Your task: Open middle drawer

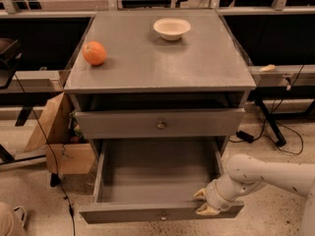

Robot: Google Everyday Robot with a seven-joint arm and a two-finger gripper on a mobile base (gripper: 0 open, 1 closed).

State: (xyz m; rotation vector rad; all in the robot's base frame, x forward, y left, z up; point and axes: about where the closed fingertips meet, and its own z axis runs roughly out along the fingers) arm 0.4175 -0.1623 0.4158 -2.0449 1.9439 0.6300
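Note:
The middle drawer [160, 211] is pulled far out of the grey cabinet, and its bare grey inside is exposed. Its flat front faces the camera, with a small round knob [164, 216] at the centre. My gripper [203, 203] sits at the right end of that front's top rim, at the drawer's front right corner. The white arm [266, 173] reaches in from the right edge of the view. Above it, the top drawer [161, 124] stands nearly closed, with a dark gap over its front.
An orange [94, 53] lies at the left of the cabinet top [162, 58] and a white bowl [172, 28] sits at the back. A cardboard box [59, 141] and cables lie on the floor to the left. Desk legs and cables stand to the right.

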